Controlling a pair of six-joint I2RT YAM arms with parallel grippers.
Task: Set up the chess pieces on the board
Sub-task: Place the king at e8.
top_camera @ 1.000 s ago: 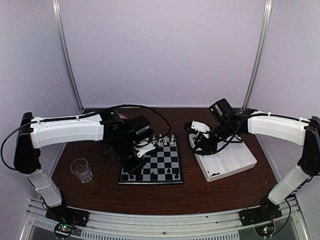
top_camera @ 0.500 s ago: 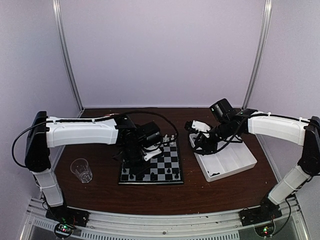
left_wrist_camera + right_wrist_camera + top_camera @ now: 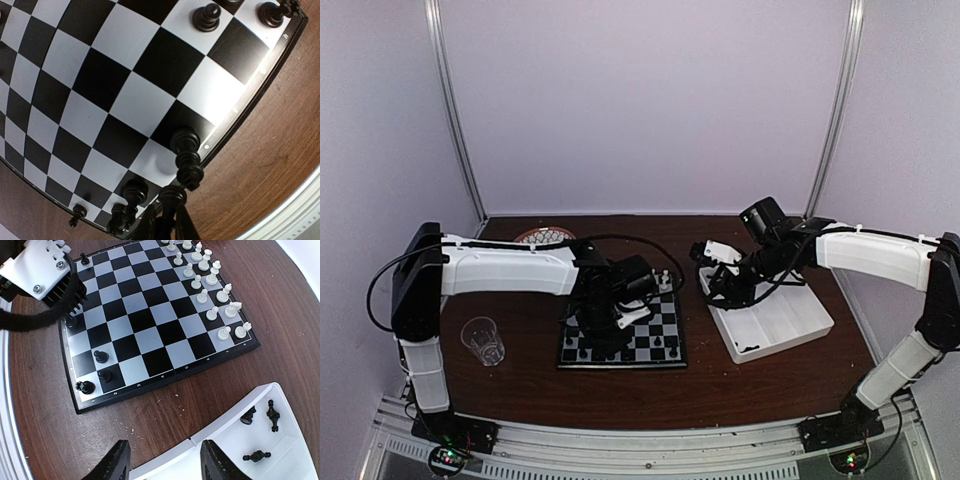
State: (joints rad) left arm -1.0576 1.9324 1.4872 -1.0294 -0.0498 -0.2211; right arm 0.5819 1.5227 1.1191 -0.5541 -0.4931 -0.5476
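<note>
Care is needed: we judge the tall black glossy chessman (image 3: pixel 189 167) light, stiff and slippery, best held by its head. The left pincer (image 3: pixel 171 205) pinches it, lower middle, over the black-and-grey checked chessboard (image 3: pixel 120 105); the right pincer (image 3: pixel 165 455) stands spread, empty.

"How many white chessmen (image 3: pixel 202 295) stand on the board (image 3: pixel 150 340)?"

"Fifteen in view. Black chessmen (image 3: pixel 101 356): several in plain sight on the board, three in the tray (image 3: pixel 790 322)."

"Anything else?"

"One board, one tray, one clear cup (image 3: pixel 483 340), one patterned plate (image 3: pixel 545 236)."
</note>
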